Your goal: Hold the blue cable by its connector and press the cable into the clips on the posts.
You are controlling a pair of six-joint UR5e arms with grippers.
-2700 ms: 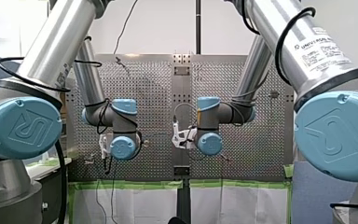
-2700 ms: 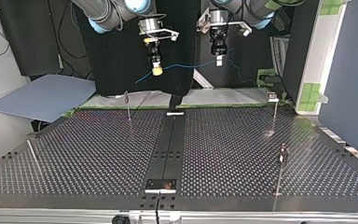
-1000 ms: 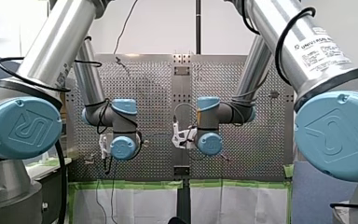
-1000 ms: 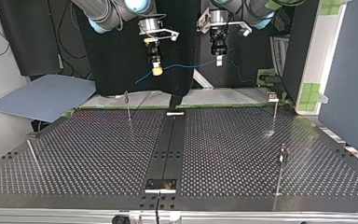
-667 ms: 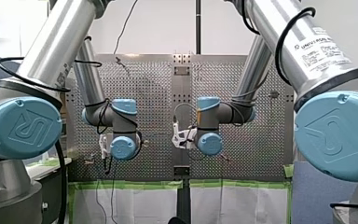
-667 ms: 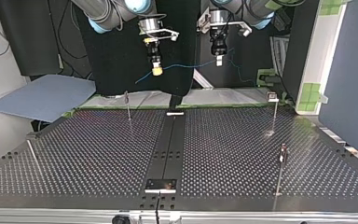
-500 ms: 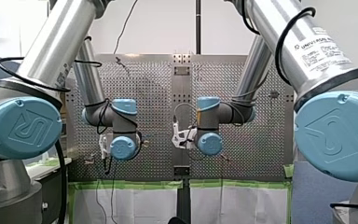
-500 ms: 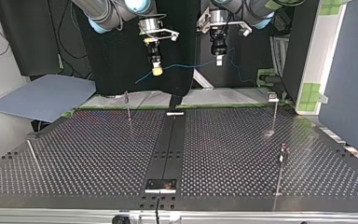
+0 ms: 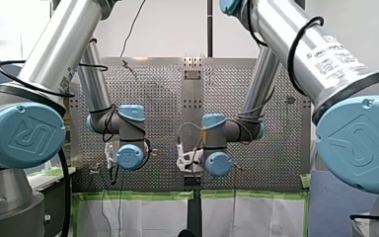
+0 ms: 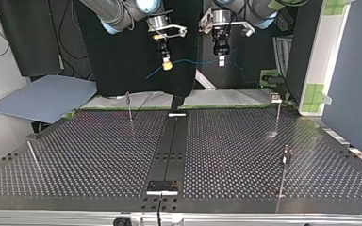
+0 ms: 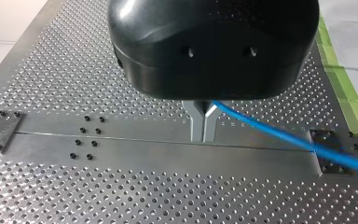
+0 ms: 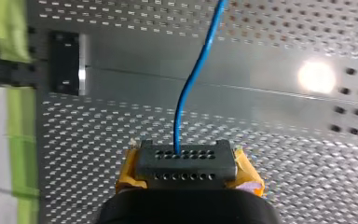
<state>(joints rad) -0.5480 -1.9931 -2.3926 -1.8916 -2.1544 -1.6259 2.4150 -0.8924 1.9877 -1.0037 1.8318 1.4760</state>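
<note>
High above the table (image 10: 89,155), well clear of the posts (image 10: 129,108), my right gripper (image 10: 168,66) pinches the connector (image 12: 186,163), my left gripper (image 11: 204,122) nips the cable (image 11: 270,133); next, I judge, carrying it down to them

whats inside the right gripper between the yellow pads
A dark connector sits clamped between the right gripper's yellow pads, the blue cable leaving its holed face. Its back end is covered by the gripper body.
</note>
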